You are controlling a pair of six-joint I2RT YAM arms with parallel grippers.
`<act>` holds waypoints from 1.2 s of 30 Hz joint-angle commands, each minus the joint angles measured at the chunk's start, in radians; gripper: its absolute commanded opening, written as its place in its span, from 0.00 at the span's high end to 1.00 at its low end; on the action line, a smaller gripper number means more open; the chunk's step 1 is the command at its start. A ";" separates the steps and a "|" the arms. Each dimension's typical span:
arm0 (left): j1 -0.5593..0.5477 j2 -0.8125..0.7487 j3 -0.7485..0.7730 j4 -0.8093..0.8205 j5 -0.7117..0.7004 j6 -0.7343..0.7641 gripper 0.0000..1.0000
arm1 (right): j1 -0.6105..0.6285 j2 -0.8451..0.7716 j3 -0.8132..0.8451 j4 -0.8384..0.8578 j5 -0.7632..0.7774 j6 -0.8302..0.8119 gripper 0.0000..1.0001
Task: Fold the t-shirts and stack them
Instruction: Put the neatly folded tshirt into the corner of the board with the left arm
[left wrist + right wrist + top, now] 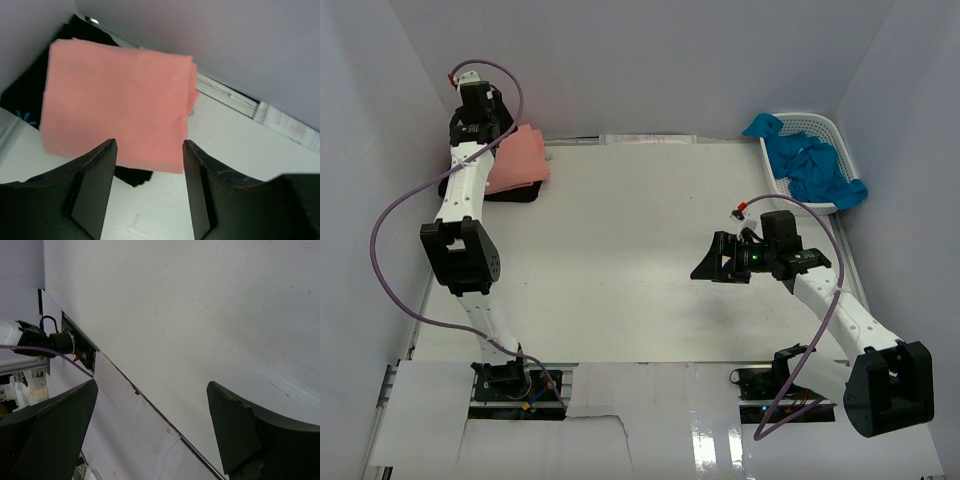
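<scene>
A folded salmon t-shirt (518,158) lies on top of a black t-shirt (510,193) in the far left corner of the table. In the left wrist view the salmon t-shirt (115,100) is a neat rectangle, and the black t-shirt (132,176) pokes out from under it. My left gripper (495,130) (150,145) hovers over this stack, part open, with nothing held between its fingers. Bright blue t-shirts (815,165) are heaped in a white basket (825,124) at the far right. My right gripper (708,262) (152,390) hangs open over the table at mid right, holding nothing.
White walls close in the table on the left, back and right. The left arm's purple cable (395,215) loops out to the left. The right wrist view shows the table's near edge (150,402) and the left arm's base.
</scene>
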 commanded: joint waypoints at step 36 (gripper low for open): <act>0.131 0.270 0.142 -0.010 -0.067 -0.099 0.34 | -0.003 -0.116 0.002 -0.085 0.022 -0.018 0.02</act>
